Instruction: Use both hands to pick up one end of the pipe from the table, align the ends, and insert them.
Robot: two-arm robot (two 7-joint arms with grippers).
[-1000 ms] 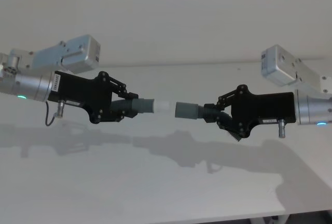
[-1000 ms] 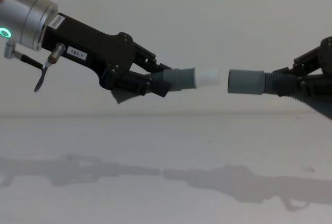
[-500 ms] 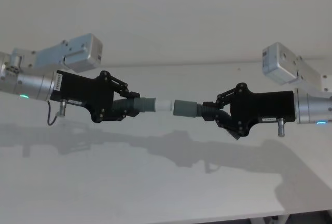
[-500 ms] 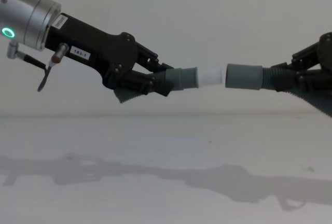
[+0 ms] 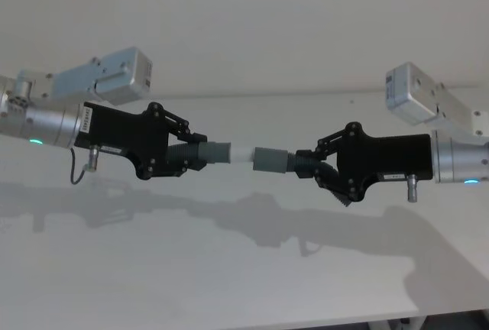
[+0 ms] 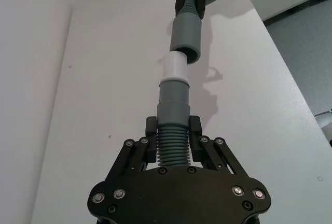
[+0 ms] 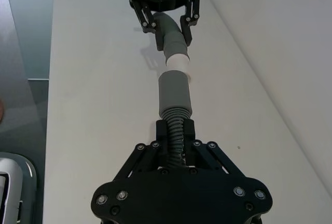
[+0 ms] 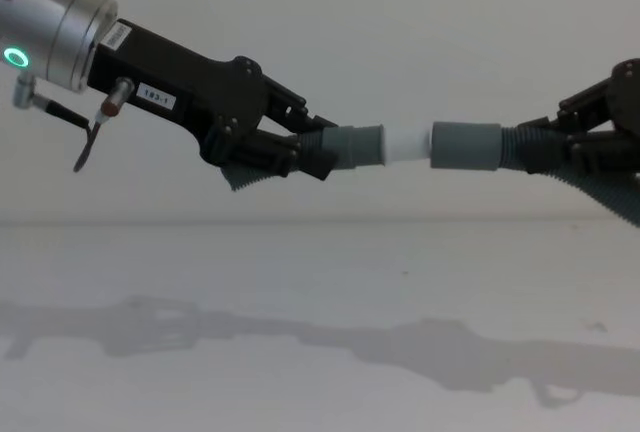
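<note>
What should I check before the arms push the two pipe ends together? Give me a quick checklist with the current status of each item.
1. Left gripper clamped on its pipe piece: ok, fingers closed on the ribbed section.
2. Right gripper clamped on the other pipe piece: ok.
3. White tip meeting the grey cuff: ok, the tip sits right at the cuff's mouth.
4. Height match, chest view: ok, tip and cuff look level.
5. Sideways match: not ok, in the left wrist view the cuff sits offset from the tip.
6. Both pieces lifted off the table: ok.
</note>
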